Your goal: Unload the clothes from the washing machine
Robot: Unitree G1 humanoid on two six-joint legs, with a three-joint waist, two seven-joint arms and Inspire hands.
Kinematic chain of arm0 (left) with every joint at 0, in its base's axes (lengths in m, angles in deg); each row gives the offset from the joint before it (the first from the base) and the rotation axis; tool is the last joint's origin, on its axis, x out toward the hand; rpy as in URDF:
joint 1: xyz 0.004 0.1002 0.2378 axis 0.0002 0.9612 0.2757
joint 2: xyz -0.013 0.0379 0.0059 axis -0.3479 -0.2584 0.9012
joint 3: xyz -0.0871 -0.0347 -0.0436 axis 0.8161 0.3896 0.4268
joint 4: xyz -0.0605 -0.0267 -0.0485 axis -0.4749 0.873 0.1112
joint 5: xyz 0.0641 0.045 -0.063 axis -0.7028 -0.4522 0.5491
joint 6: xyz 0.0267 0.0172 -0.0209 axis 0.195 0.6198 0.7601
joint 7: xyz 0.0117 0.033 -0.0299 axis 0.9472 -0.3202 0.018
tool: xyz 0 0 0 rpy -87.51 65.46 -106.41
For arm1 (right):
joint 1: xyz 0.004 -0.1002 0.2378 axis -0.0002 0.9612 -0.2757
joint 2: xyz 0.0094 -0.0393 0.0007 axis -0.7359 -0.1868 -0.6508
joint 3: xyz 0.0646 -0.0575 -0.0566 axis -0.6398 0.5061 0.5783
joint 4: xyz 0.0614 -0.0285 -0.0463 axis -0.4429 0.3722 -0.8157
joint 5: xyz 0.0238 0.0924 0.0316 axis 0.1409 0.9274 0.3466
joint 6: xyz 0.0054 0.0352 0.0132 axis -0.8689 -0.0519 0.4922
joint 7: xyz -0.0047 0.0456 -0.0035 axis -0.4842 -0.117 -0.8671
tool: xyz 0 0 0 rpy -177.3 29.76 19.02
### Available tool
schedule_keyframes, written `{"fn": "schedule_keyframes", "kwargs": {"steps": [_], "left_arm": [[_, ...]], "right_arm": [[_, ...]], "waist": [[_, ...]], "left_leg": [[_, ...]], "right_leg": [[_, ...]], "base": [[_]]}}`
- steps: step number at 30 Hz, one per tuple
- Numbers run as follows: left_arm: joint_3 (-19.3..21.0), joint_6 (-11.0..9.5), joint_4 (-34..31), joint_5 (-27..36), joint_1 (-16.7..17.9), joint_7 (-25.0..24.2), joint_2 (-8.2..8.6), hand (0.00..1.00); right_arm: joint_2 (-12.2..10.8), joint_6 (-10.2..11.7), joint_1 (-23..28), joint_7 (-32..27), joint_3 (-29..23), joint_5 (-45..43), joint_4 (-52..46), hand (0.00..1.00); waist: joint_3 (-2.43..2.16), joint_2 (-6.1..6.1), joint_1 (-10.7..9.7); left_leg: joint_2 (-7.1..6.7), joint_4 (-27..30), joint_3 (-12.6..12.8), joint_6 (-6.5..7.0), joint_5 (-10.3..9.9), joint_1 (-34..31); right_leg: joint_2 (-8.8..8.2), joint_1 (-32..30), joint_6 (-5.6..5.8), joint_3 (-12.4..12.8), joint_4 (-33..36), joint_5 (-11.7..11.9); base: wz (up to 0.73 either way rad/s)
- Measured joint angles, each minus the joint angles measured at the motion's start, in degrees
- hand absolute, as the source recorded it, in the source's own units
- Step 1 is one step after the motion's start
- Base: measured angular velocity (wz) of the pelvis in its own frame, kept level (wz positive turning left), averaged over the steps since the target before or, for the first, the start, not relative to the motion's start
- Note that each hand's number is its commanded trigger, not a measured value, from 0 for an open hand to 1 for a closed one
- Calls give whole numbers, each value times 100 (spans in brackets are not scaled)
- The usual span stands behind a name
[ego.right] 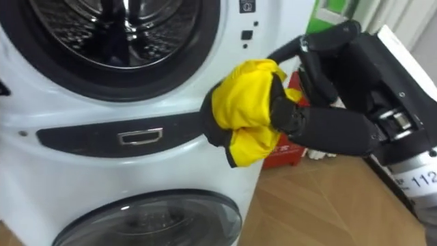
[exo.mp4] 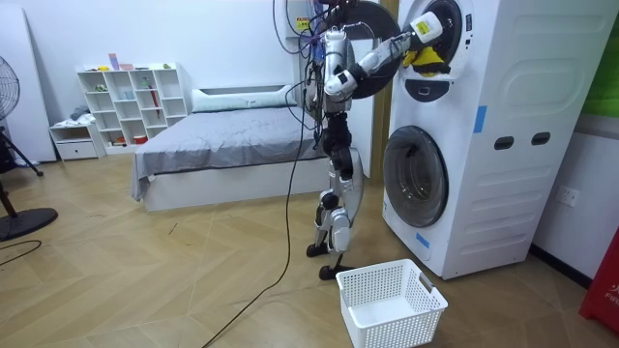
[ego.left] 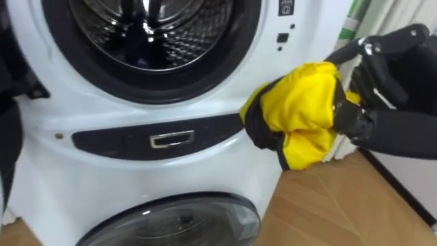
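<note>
Just outside drum [ego.left: 147, 27], right hand [ego.left: 356, 120] clutched bunched yellow garment [ego.left: 300, 113], fingers curled; loose folds could slip, missing basket [exo.mp4: 397, 329].

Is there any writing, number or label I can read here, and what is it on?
Nothing reads clearly.
Symbols on the washing machine's panel: too blurred.
Silver badge on its dark strip: too blurred.
Blue stickers on its side, room view: too small.
Print on the robot's right forearm: cut off at the edge.
</note>
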Motion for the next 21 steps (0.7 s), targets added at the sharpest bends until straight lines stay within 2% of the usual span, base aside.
{"fn": "schedule_keyframes", "kwargs": {"steps": [4, 9, 12, 13, 15, 19, 21], "left_arm": [[-55, -1, 25, -2, -54, -9, -20, 0], [-119, -1, 21, -3, -104, -9, -32, 0], [-274, 5, 15, -2, -104, -9, -59, 0], [-297, 11, 20, -3, -108, -9, -77, 0], [-377, 38, 32, -3, -105, -11, -104, 0], [-526, 93, 30, 40, -207, -39, -139, 0], [-566, 124, 37, 121, -295, -39, -151, 0]], "right_arm": [[7, -16, 317, 28, -17, -6, 34, 100], [15, -17, 566, 71, -107, -53, 55, 100], [22, -18, 654, 76, -170, -27, 260, 100], [22, -34, 672, 95, -173, -56, 417, 100], [21, -123, 680, 107, -176, -155, 569, 100], [20, -161, 719, 135, -176, -428, 923, 100], [-1, -161, 825, 129, -177, -565, 1117, 100]], "waist": [[59, 48, -22], [59, 45, -132], [56, 44, -308], [49, 18, -388], [42, 7, -418], [68, 46, -577], [68, 51, -587]], "left_leg": [[56, -97, 293, -26, -34, 128], [81, -94, 618, -65, -80, 147], [149, -62, 777, -82, -106, 131], [150, -50, 848, -88, -112, 114], [156, -44, 985, -98, -118, 80], [163, -28, 1214, -101, -119, 71], [164, -28, 1288, -101, -119, 73]], "right_leg": [[82, -62, 0, 233, 94, 1], [185, -211, -19, 536, 184, 20], [224, -300, -28, 654, 205, 27], [248, -346, -31, 728, 235, 29], [290, -436, -41, 833, 276, 45], [347, -529, -38, 1038, 276, 97], [368, -564, -37, 1111, 287, 111]], "base": [[-37], [-36], [-24], [-24], [-39], [-30], [-27]]}}
